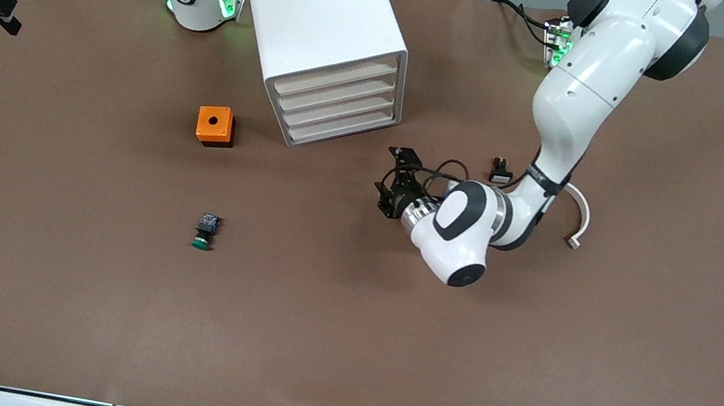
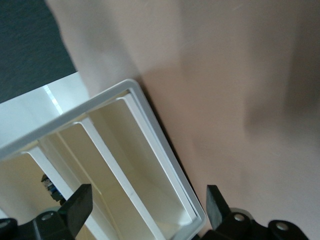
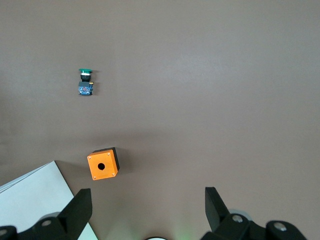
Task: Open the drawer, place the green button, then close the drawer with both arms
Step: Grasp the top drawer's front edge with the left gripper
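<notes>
The white cabinet (image 1: 320,12) stands toward the robots' end of the table, its four alike drawers (image 1: 341,108) all shut. The green-capped button (image 1: 205,232) lies on its side on the table, nearer to the front camera than the cabinet. It also shows in the right wrist view (image 3: 86,82). My left gripper (image 1: 387,178) is open and empty, low in front of the drawers and apart from them. In the left wrist view the cabinet front (image 2: 165,165) lies between my open left gripper (image 2: 147,210) fingers. My right gripper (image 3: 147,210) is open and empty, high over the table.
An orange box with a hole (image 1: 215,125) sits between the cabinet and the button, also in the right wrist view (image 3: 102,165). A black part with a white cap (image 1: 500,171) and a curved white piece (image 1: 578,221) lie by the left arm.
</notes>
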Robot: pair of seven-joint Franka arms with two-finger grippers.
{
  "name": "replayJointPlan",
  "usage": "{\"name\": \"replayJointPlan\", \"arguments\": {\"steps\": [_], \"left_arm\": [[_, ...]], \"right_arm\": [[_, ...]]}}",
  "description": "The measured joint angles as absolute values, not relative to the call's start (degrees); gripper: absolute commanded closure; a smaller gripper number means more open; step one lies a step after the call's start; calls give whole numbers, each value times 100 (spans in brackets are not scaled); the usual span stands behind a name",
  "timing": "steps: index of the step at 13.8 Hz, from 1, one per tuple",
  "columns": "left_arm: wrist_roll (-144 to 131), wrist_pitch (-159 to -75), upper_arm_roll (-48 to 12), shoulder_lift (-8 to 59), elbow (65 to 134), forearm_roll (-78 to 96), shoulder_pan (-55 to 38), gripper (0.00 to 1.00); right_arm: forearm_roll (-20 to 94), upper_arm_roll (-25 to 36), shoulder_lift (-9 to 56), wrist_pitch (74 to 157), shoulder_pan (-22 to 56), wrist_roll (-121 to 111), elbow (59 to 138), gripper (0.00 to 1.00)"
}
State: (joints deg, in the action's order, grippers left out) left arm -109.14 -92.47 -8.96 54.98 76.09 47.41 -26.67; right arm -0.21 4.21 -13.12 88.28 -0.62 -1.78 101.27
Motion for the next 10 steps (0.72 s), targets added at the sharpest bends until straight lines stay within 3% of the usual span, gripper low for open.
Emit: {"name": "replayJointPlan", "arguments": {"steps": [3,7,10], "left_arm": [[-11413,-9128,-1167,5770,7602,5030,-2712,3],[-11905,-8970,-1192,5828,7597,5307,-2851,24],[-12036,-8934,-1192,5864,7599,5375,-2913,31]], "right_arm": [[-21,410,-1312,8828,-61,-178,10127,0],[-21,407,-1312,8927,-61,-257,10127,0],[-21,407,-1311,8934,-61,-291,10127,0]]}}
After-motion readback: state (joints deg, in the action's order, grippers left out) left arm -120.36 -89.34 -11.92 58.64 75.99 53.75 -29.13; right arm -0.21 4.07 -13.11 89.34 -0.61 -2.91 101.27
